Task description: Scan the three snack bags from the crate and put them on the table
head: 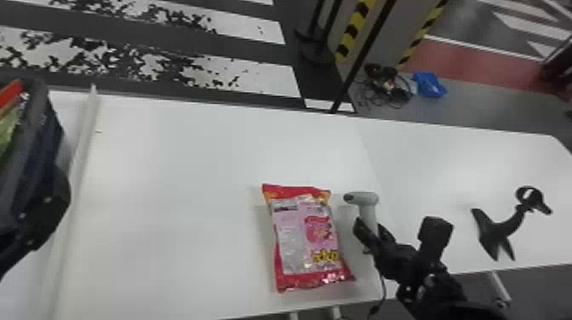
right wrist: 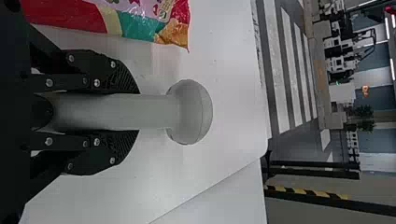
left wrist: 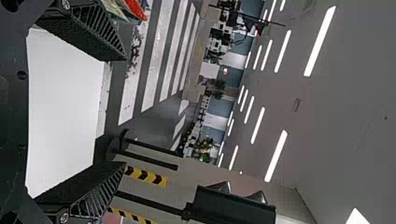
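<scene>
I've got the right gripper (head: pixel 374 234) closed on the handle of the grey scanner (head: pixel 369 202), 1 finger to each side of the grip, as the right wrist view shows me. The scanner's head sticks out past the fingertips, its dark end turned toward the snack bag (head: pixel 306 238). That bag lies flat on the white tabletop (head: pixel 170 170), just to the left of the scanner and apart from it, a pale printed panel facing up between red ends. A dark cable (head: pixel 383 293) hangs below the scanner's handle.

My left gripper (head: pixel 42 212) is over by the crate (head: pixel 47 123) at the left edge of the head view. In the left wrist view its 2 fingers stand wide apart with nothing between them. Inside the crate I can make out red packaging (head: pixel 10 93) and green packaging (head: pixel 7 127); how many bags that makes, I can't tell.

Well off to the right, the black stand (head: pixel 498 230) rests on the tabletop, its ring end raised and nothing seated in it.
</scene>
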{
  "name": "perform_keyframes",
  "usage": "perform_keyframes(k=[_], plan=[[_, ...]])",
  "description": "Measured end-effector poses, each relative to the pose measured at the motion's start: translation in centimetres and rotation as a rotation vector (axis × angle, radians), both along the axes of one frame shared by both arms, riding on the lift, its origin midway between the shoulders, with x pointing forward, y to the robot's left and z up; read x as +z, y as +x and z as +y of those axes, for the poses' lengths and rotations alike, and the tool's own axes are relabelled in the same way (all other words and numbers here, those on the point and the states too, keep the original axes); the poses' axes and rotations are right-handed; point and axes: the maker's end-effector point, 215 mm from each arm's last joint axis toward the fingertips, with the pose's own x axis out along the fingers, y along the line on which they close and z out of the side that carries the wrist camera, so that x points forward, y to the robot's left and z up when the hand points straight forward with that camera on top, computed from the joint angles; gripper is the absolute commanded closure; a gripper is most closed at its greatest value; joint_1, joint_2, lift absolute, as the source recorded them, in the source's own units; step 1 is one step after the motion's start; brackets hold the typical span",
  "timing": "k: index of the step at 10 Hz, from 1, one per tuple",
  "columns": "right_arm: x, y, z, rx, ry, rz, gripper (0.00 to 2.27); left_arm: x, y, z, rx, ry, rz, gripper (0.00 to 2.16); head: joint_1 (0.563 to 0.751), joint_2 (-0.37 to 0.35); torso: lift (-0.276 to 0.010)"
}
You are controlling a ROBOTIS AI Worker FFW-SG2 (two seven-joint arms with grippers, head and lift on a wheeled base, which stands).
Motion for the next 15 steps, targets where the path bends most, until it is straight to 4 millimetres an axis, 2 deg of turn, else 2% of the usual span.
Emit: perform_keyframes(k=[2, 4, 7, 9, 12, 15], plan=[[2.6, -0.8, 1.1, -0.014, 0.041, -0.047, 2.24, 0.1, 0.0, -0.1, -0.007, 0.002, -0.002, 0.08, 0.695, -0.311, -0.094], [5.3, -2.5, 3.1, 0.009, 0.093, -0.055, 2.24, 0.3, -0.1, -0.2, -0.009, 0.001, -0.006, 0.08, 0.695, -0.29, -0.094], [5.2, -5.5, 5.8, 0.043, 0.191, 0.011, 2.24, 0.7, -0.2, -0.9, -0.018, -0.01, -0.016, 0.08, 0.695, -0.275, -0.094], [5.1, -6.4, 7.1, 0.066, 0.233, 0.018, 2.24, 0.8, -0.3, -1.0, -0.019, -0.012, -0.019, 0.08, 0.695, -0.263, -0.094], [5.8, -6.3, 9.3, 0.106, 0.268, 0.011, 2.24, 0.9, -0.5, -1.0, -0.019, -0.012, -0.022, 0.08, 0.695, -0.226, -0.094], [5.8, -5.8, 10.4, 0.134, 0.262, 0.012, 2.24, 1.3, -0.7, -0.9, -0.019, -0.009, -0.028, 0.08, 0.695, -0.204, -0.094]])
